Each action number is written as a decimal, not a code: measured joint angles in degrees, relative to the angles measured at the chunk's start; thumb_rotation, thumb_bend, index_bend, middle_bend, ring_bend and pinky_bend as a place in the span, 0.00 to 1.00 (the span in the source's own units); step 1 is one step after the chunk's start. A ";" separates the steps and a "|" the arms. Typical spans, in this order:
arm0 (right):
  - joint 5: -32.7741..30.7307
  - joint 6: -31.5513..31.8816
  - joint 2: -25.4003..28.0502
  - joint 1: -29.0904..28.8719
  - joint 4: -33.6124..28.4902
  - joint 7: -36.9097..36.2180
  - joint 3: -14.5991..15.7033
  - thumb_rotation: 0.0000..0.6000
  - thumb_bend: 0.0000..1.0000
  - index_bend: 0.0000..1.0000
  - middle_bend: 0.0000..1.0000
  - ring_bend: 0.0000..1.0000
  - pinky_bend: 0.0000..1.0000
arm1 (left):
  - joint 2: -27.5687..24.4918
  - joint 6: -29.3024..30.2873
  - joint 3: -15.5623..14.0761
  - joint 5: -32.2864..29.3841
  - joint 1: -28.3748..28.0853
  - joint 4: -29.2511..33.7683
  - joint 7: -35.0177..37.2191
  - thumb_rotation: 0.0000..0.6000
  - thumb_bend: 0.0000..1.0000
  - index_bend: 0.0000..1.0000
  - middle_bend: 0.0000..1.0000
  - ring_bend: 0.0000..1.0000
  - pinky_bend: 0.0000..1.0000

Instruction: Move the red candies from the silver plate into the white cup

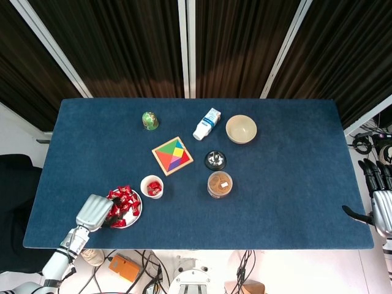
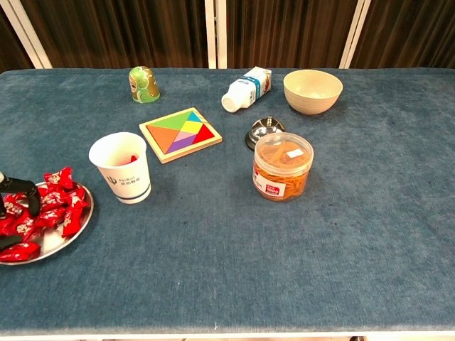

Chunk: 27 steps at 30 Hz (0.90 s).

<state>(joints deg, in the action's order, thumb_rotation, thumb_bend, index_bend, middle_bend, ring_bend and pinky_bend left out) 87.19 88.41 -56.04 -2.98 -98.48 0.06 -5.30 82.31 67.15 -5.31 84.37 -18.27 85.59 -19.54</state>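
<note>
Lower left of the head view: your left hand point(image 1: 93, 212) is reaching into the red candies point(image 1: 124, 199) on the silver plate point(image 1: 132, 218); grip undeterminable. Pinch one, lifting toward the white cup point(image 1: 151, 186) just right.

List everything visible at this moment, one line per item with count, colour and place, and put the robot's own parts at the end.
red candies: a pile, red, on the silver plate; a few more inside the white cup
silver plate: one, silver, near-left corner of the table
white cup: one, white, just right of the plate
tangram puzzle: one, multicoloured in a wooden tray, table centre
green can: one, green, far left
milk carton: one, white and blue, lying on its side, far centre
bowl: one, beige, far, right of the carton
call bell: one, silver on black, behind the jar
jar: one, clear with orange contents, centre
table: one, blue cloth
left hand: silver, over the plate's left side, fingers among the candies
right hand: silver and black, off the table's right edge
</note>
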 measured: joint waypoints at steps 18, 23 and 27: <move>-0.27 -0.05 -0.05 0.01 0.19 -0.33 -0.01 1.00 0.16 0.00 0.12 0.00 0.10 | -0.98 -0.89 0.48 0.72 -0.50 0.87 3.02 1.00 0.37 0.56 0.96 0.93 0.83; -0.07 0.27 0.03 0.07 0.08 -0.27 -0.06 1.00 0.16 0.00 0.12 0.00 0.10 | -3.43 0.87 1.30 2.57 -0.90 4.32 4.68 1.00 0.37 0.56 0.96 0.93 0.83; 0.08 0.56 -0.01 0.24 0.02 -0.35 0.02 1.00 0.16 0.00 0.12 0.00 0.10 | -5.06 1.98 3.11 3.92 -2.03 7.49 5.77 1.00 0.37 0.56 0.96 0.93 0.83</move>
<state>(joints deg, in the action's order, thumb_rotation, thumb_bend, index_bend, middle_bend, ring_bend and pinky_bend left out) 87.27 88.96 -56.05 -2.74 -98.46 -0.29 -5.28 77.25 69.13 -2.20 88.30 -20.30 93.07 -13.77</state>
